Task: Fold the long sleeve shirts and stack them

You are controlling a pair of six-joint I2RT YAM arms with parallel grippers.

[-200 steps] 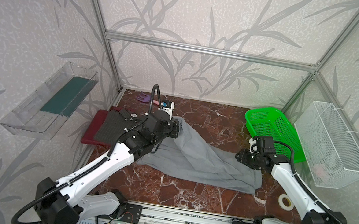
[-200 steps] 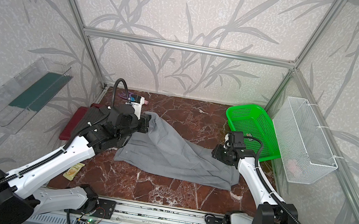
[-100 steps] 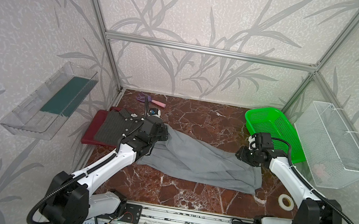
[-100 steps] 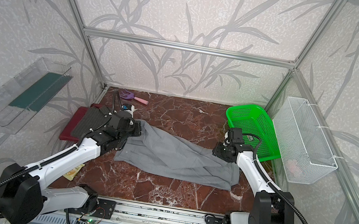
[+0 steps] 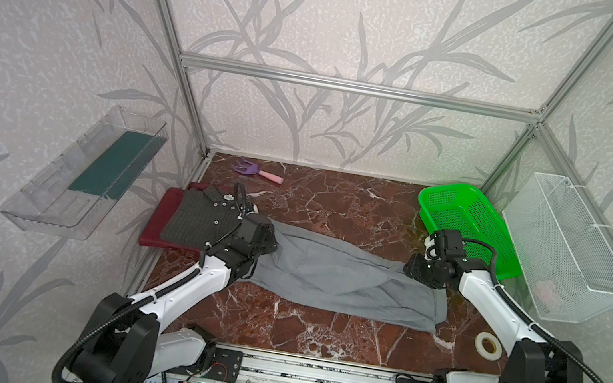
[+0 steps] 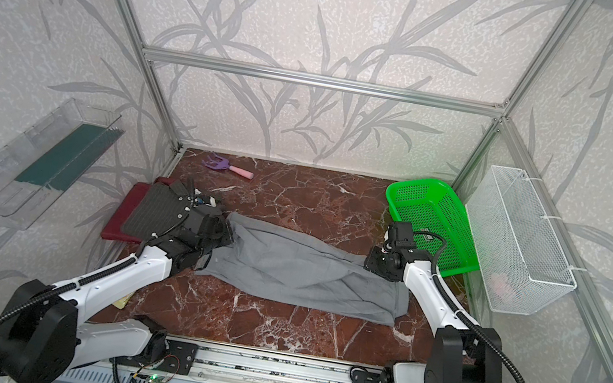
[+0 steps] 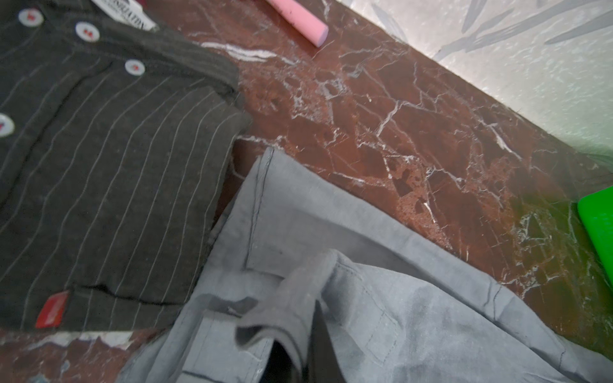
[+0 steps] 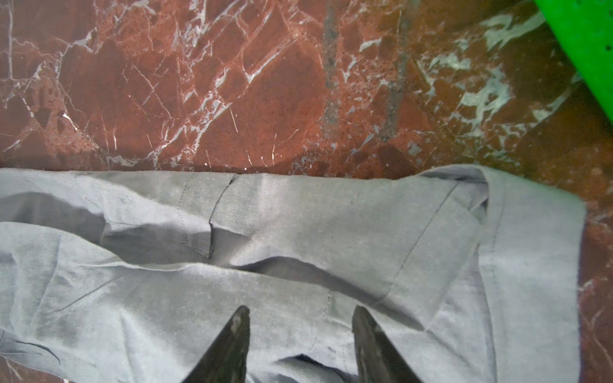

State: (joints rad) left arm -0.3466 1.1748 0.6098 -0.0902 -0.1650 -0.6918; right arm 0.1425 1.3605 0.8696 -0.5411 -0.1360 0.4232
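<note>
Red marble tabletop (image 5: 315,329) carries the light grey shirt (image 5: 341,278) spread out beside the pinstriped shirt (image 5: 198,221) stacked on the maroon shirt (image 5: 161,219). The left gripper (image 5: 268,240) clamps one end; the right gripper (image 8: 302,311) has jaws apart over the other.

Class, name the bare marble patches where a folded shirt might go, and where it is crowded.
Free: the strip between the light grey shirt and the front rail; the back marble between the toy rake and the green basket. Crowded: the left edge, with the pinstriped shirt on the maroon shirt.
</note>
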